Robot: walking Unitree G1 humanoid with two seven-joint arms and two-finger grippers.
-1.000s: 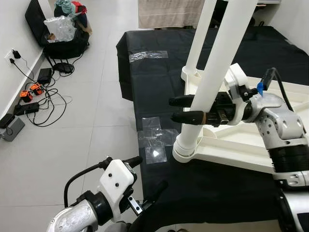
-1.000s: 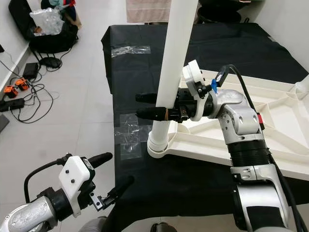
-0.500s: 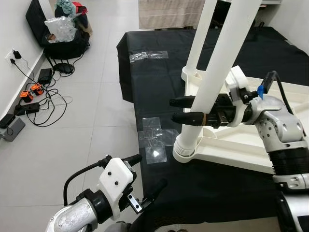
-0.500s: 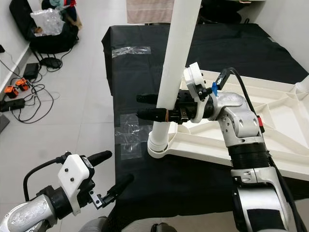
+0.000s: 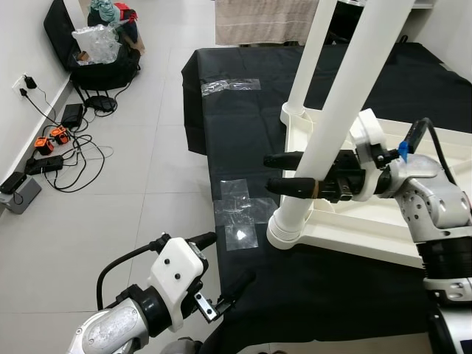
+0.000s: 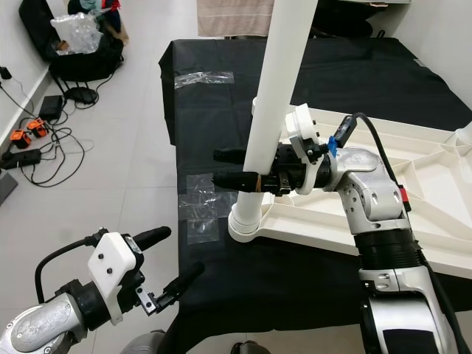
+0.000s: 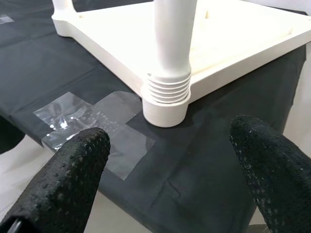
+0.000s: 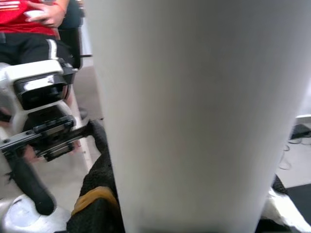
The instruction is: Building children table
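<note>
The right hand (image 5: 289, 172) stays clenched around the tall white plastic leg (image 5: 332, 125), seated at the upturned white tabletop's (image 5: 369, 221) near-left corner; little has shifted, suggesting tightening continues. The left hand (image 5: 221, 269) hangs released.

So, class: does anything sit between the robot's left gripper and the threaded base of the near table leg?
Nothing visible does. The left gripper hangs open, low in front of the near leg's base; between them lie only black cloth and flat clear tape. The right gripper is clamped on that leg higher up.
</note>
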